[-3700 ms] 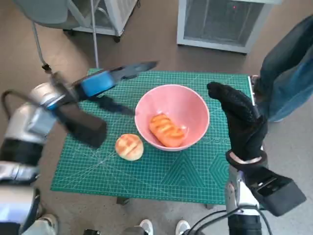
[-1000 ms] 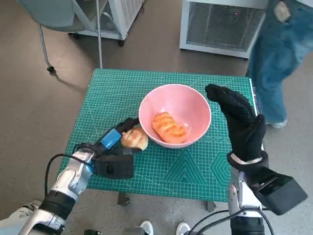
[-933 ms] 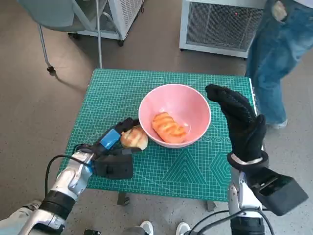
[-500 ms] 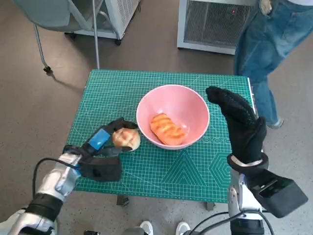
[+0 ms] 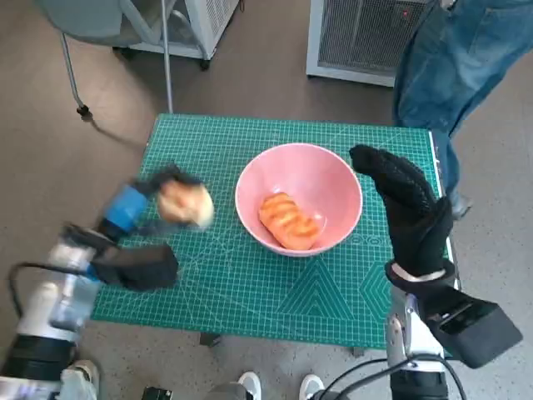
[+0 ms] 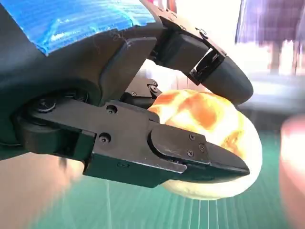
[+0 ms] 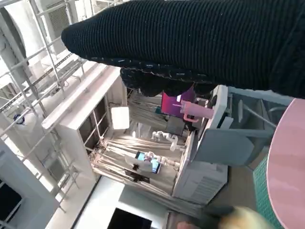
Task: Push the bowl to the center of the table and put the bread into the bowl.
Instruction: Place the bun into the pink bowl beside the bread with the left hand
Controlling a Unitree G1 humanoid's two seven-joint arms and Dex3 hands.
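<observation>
The left hand (image 5: 137,208) grasps the roll (image 5: 186,202) above the bench (image 5: 275,287), blurred, just beside the pink bowl (image 5: 298,198) that holds a long bread (image 5: 287,220); beyond the bowl the right hand (image 5: 408,204) stands upright, seemingly released, a person's jeans (image 5: 454,58) behind it.

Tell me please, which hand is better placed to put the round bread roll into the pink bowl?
The left hand: it already holds the round bread roll beside the pink bowl. The right hand holds nothing and stands at the bowl's other side.
</observation>
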